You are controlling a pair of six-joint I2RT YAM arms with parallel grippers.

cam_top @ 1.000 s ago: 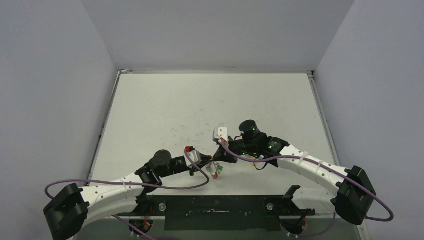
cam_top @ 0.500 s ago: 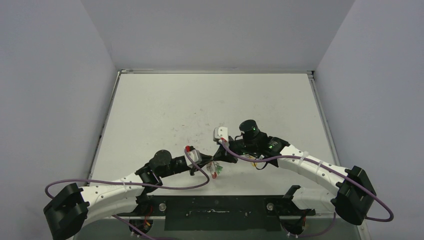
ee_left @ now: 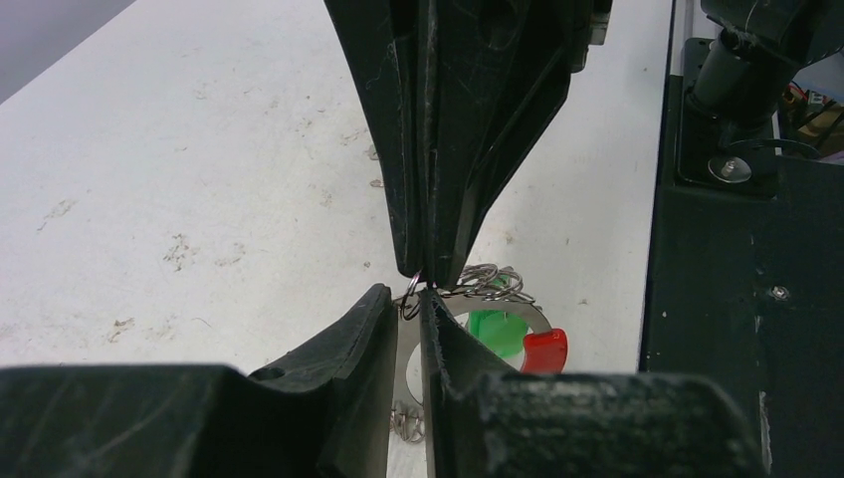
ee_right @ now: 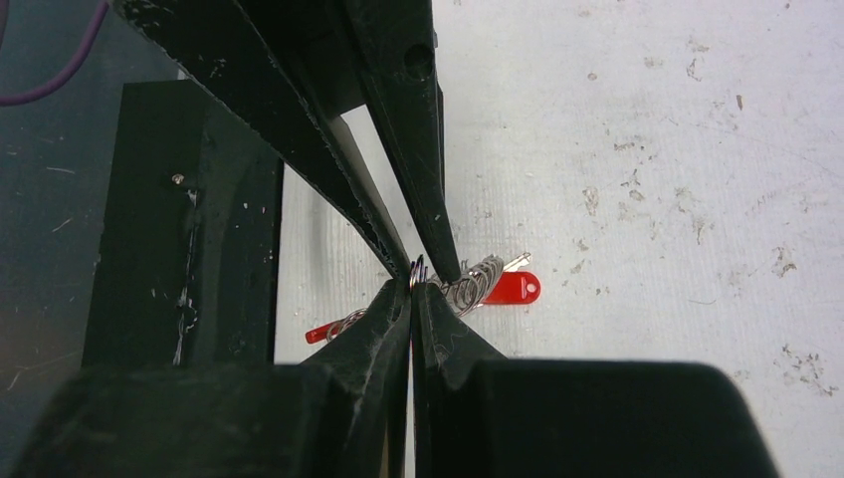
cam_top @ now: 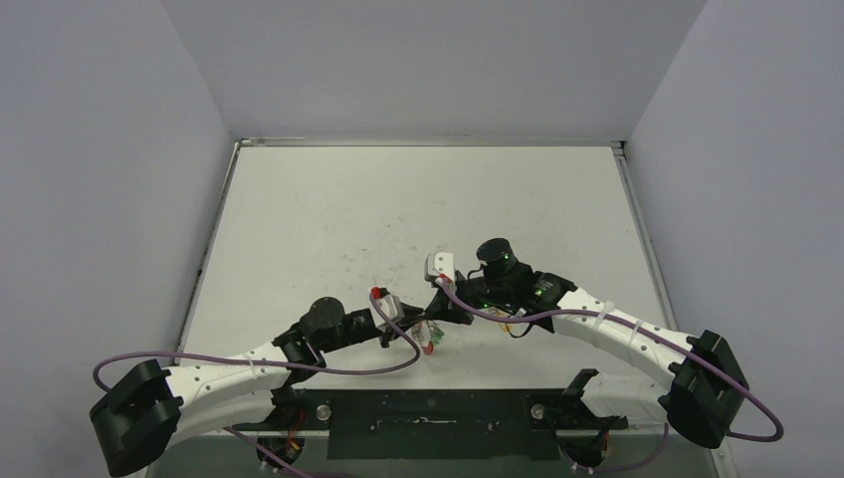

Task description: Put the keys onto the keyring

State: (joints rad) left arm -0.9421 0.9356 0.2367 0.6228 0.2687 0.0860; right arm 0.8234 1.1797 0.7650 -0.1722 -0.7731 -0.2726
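The right gripper [ee_right: 410, 289] clamps shut on the keyring [ee_right: 476, 279] near the front edge of the table [cam_top: 328, 199], steadying it for threading. The left gripper [ee_left: 408, 297] meets it tip-to-tip, jaws narrowly parted, grip indeterminate. The keys [ee_left: 495, 329] cluster beneath.

Shiny wire keyring [ee_left: 480, 281], glossy plastic-headed keys [ee_left: 495, 331], scuffed matt table [ee_left: 199, 149]
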